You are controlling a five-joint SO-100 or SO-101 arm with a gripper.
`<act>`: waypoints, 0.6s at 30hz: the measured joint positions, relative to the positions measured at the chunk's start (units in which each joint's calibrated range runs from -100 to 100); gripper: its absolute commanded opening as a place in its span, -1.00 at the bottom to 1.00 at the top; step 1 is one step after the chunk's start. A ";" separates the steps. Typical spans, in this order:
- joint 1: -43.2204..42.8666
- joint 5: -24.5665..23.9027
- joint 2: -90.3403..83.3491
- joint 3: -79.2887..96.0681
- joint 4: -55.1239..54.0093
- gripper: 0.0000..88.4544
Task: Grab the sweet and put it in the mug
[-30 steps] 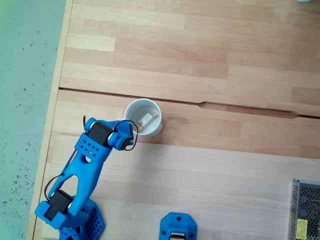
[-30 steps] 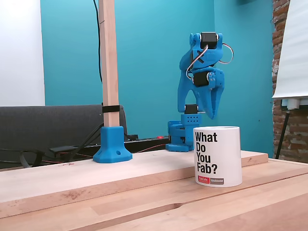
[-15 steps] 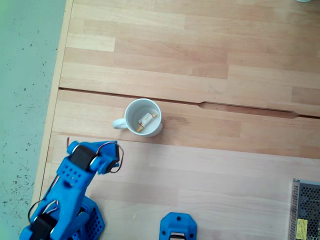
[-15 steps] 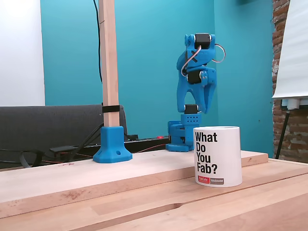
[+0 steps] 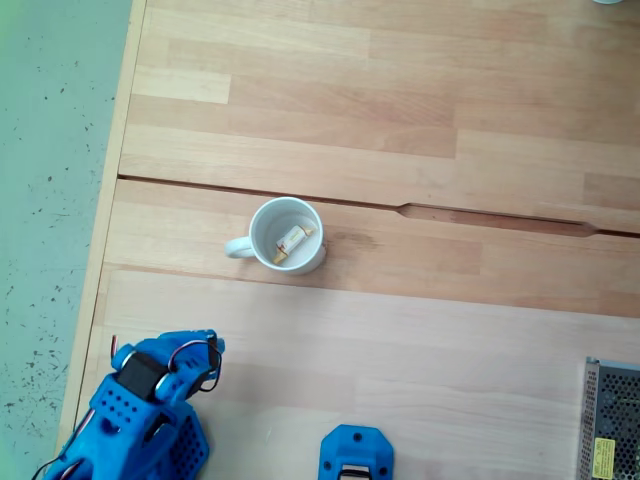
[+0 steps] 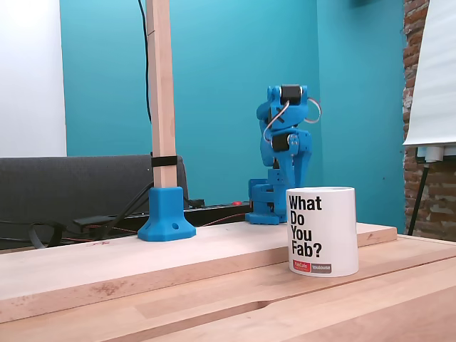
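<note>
The white mug point(image 5: 262, 217) stands on the wooden table, handle to the left in a fixed view from above. The sweet point(image 5: 291, 240) lies inside it on the bottom, white with orange-yellow ends. In a fixed view from the side the mug point(image 6: 322, 231) shows black lettering and hides the sweet. The blue arm point(image 5: 150, 398) is folded back at the lower left, far from the mug. My gripper point(image 6: 295, 171) hangs pointing down behind the mug, holding nothing; I see it edge-on, so the gap between its fingers does not show.
A wooden post in a blue foot point(image 6: 165, 214) stands on the table, also seen as a blue block point(image 5: 356, 455). A metal mesh box point(image 5: 610, 420) sits at the lower right corner. The table's left edge point(image 5: 110, 200) borders green floor.
The arm has pulled back from above the mug toward its base and folded lower. The sweet and mug have stayed put.
</note>
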 measured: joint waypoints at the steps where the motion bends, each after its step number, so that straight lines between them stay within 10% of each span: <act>1: 0.00 0.00 -1.82 3.41 -2.60 -0.82; 18: -4.87 -0.05 -20.53 34.60 -15.79 -1.00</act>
